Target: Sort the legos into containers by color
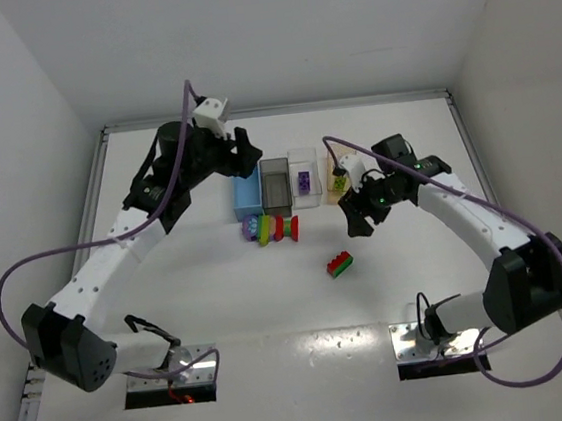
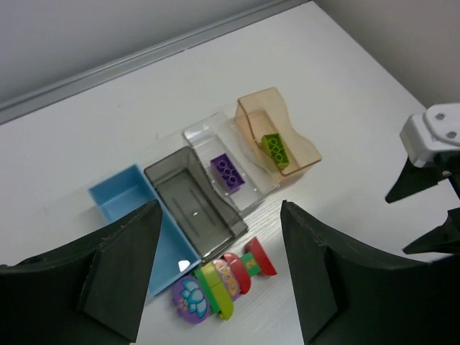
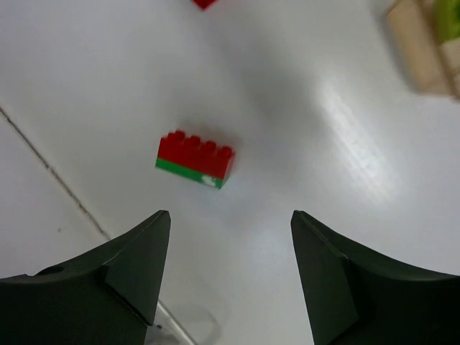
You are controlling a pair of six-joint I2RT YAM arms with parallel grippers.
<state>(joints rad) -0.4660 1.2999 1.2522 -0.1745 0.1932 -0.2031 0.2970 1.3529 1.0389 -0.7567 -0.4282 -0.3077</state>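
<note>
Four bins stand in a row: blue (image 1: 247, 198), dark grey (image 1: 274, 185), clear (image 1: 306, 194) and pale orange (image 1: 337, 190). A purple lego (image 2: 229, 171) lies in the clear bin (image 2: 203, 132). A lime-green lego (image 2: 276, 149) lies in the orange bin (image 2: 305, 148). A multicoloured lego stack (image 1: 271, 229) lies on the table in front of the blue and grey bins, also in the left wrist view (image 2: 221, 280). A red-on-green lego (image 1: 340, 264) lies further forward, also in the right wrist view (image 3: 195, 159). My left gripper (image 1: 245, 152) is open and empty above the blue bin. My right gripper (image 1: 352, 213) is open and empty in front of the orange bin.
The blue bin (image 2: 126, 202) and grey bin (image 2: 191, 203) look empty. White walls enclose the table on three sides, with a raised rail (image 1: 281, 111) at the back. The orange bin's edge (image 3: 420, 50) shows at the right wrist view's top right.
</note>
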